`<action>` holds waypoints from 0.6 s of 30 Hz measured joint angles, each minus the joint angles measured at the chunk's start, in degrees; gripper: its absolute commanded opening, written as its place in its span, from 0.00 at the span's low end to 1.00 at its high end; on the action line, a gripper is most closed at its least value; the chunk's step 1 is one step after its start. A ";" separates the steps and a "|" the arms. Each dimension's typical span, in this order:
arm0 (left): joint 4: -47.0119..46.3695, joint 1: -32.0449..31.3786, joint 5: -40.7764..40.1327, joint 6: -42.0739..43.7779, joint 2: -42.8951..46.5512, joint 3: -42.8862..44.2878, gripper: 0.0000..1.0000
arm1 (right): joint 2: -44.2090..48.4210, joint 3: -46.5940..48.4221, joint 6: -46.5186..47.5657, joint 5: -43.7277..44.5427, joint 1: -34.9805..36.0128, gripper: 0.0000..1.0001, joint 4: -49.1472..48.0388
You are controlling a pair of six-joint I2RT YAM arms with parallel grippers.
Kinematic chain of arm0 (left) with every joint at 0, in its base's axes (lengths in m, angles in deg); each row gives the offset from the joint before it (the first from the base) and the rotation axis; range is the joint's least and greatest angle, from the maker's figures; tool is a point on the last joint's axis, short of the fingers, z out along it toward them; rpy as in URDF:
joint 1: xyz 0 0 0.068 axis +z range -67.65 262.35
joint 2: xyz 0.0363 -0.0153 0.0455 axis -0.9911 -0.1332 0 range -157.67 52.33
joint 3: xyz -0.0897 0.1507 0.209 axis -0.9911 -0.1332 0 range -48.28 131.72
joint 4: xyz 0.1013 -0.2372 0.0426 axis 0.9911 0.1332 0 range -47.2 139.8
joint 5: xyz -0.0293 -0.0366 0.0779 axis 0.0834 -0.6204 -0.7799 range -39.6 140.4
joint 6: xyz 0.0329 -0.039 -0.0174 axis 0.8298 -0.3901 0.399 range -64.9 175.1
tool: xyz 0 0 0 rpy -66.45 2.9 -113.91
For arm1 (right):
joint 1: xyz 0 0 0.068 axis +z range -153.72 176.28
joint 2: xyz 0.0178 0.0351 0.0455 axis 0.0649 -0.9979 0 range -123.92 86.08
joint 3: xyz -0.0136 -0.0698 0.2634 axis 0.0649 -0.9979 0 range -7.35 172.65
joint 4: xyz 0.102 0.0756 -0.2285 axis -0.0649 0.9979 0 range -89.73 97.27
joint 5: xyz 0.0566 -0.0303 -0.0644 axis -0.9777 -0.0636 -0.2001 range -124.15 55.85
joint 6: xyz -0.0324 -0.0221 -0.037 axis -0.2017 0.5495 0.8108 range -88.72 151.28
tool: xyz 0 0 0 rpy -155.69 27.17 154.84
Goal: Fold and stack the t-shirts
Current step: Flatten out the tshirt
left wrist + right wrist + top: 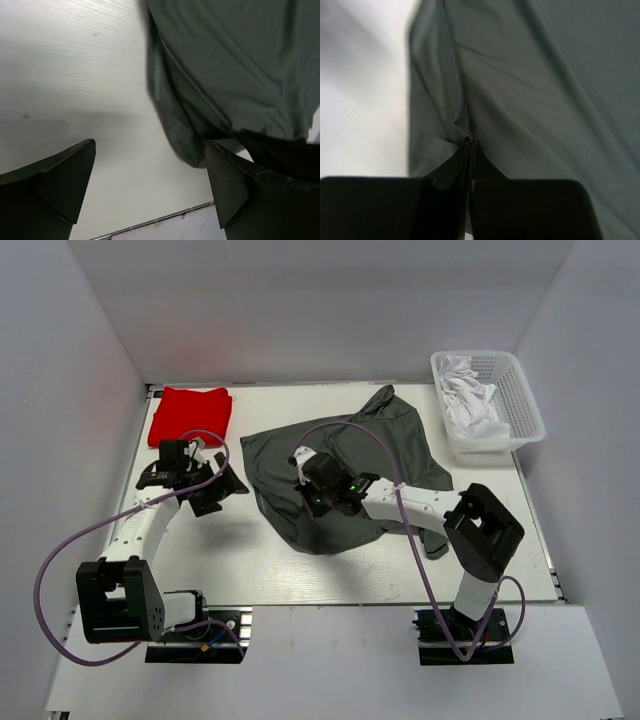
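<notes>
1. Two pincers were in view. The right pincer (470, 142) was clenched, its two flat black fingers pressed together on a pinch of fabric at a seam of the grey t-shirt (545, 90).
2. That one grey t-shirt, thin and matte with a stitched hem, lay crumpled on the pale surface (300, 575). It spread from the right pincer toward the far right, and the pinched spot sat near its left edge.
3. The left pincer (150, 144) was released, its dark wedge-shaped fingers (55, 185) spread wide and holding nothing, above bare surface. It did not touch the surface. The grey shirt's edge lay just beside its right finger.
4. One red t-shirt (190, 415), folded into a neat rectangle, lay beyond the left pincer at the far left of the surface, apart from the grey one.
5. One white plastic basket (522, 395) with latticed walls stood well to the right of the right pincer, at the far right corner, holding crumpled white cloth (470, 405).
</notes>
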 measured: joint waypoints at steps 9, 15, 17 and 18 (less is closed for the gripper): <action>-6.71 -9.35 6.64 1.29 -2.49 0.07 0.97 | 0.07 -5.86 -2.32 -6.97 -6.47 0.00 -0.07; -8.55 -18.27 9.55 3.93 -7.72 1.84 0.96 | 0.07 -6.78 -3.61 -10.51 -7.21 0.00 -1.07; -9.14 -20.92 11.26 5.27 -8.52 1.86 0.96 | 0.07 -6.78 -3.89 -11.26 -7.30 0.00 -1.53; -9.68 -22.25 12.11 5.95 -8.94 1.86 0.96 | 0.07 -6.78 -4.07 -11.58 -7.37 0.00 -1.81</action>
